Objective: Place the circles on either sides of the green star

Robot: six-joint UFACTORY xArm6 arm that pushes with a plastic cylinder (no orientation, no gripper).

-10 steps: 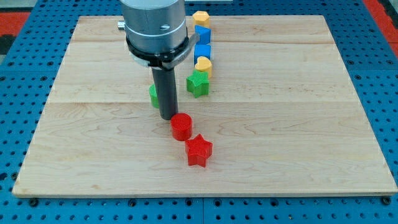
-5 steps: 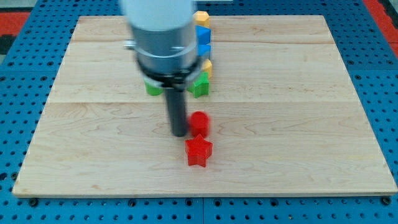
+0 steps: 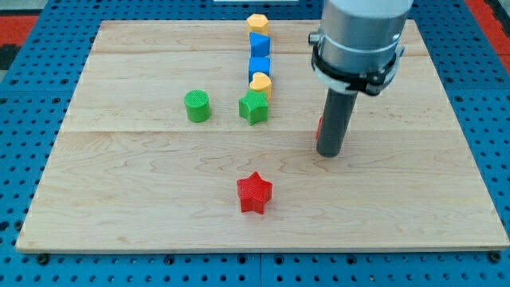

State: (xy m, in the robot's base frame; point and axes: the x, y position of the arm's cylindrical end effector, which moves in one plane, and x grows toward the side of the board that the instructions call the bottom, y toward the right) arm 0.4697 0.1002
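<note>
My tip rests on the board's right half, with what seems to be the red circle almost hidden behind the rod, touching it. The green star sits mid-board, well left of the tip, with the green circle near its left. The rod ends bare, with no hand; the red star lies alone near the bottom.

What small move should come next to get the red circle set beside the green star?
Probably bring my tip round to the view's right of the red circle and nudge it left. Only a sliver of it shows behind the rod, well right of the green star. The green circle already sits on the star's left.
</note>
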